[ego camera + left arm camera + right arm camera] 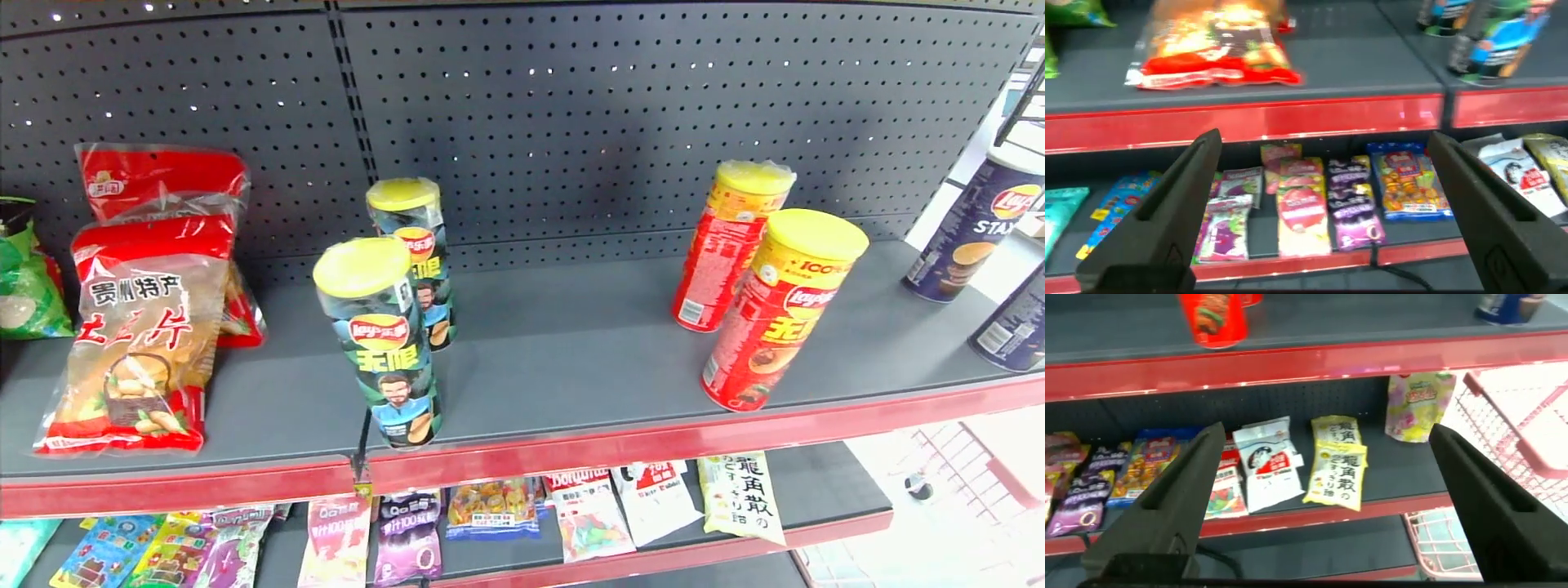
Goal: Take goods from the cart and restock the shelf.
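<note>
Left tool (pixel 1323 139) spread, empty, facing the shelf (pixel 571 343) edge. Right tool (pixel 1327 431) spread, empty; pink cart (pixel 1527 416) nearby.

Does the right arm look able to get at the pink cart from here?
Probably yes: the pink cart stands beside the open right pincer with nothing between them, though the pincer faces the lower shelf and must turn.
</note>
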`<state>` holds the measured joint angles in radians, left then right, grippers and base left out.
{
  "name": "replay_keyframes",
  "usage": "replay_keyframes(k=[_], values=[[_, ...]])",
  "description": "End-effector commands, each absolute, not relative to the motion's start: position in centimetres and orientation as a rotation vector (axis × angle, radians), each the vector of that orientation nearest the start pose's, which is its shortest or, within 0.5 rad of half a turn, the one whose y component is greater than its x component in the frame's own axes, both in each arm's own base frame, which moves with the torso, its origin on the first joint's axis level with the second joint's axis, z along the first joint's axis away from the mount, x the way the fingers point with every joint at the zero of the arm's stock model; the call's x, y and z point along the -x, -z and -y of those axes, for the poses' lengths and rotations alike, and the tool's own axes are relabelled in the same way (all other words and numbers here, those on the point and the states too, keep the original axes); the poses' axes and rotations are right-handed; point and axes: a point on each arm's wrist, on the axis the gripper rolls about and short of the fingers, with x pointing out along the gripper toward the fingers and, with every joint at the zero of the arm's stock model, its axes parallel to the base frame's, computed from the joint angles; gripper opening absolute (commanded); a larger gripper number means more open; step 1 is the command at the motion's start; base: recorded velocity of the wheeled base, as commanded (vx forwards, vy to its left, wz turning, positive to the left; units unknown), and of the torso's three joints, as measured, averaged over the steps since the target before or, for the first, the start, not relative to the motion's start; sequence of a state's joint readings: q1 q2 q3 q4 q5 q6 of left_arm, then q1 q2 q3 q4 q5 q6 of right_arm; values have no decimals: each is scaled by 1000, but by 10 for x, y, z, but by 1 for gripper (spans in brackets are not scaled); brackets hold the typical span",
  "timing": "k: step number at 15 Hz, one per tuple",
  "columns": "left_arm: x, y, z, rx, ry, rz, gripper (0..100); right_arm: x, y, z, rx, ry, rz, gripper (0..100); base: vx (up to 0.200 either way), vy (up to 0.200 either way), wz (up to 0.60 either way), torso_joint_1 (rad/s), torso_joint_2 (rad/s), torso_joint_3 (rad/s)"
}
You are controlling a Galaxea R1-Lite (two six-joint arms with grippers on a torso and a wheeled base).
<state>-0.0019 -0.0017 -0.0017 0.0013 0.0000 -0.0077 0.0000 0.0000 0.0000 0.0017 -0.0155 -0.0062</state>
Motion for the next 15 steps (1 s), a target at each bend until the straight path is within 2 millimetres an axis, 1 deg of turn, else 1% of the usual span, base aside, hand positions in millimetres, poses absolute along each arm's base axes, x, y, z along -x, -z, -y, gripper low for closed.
replay_keyframes(k=[1,15], values=[[23,-76,0,6,2,0,100,23,-75,0,6,15,-2,100,0,-200,0,2,7,2],[23,-76,0,3,5,0,100,23,-75,0,6,15,-3,100,0,-200,0,2,3,3]])
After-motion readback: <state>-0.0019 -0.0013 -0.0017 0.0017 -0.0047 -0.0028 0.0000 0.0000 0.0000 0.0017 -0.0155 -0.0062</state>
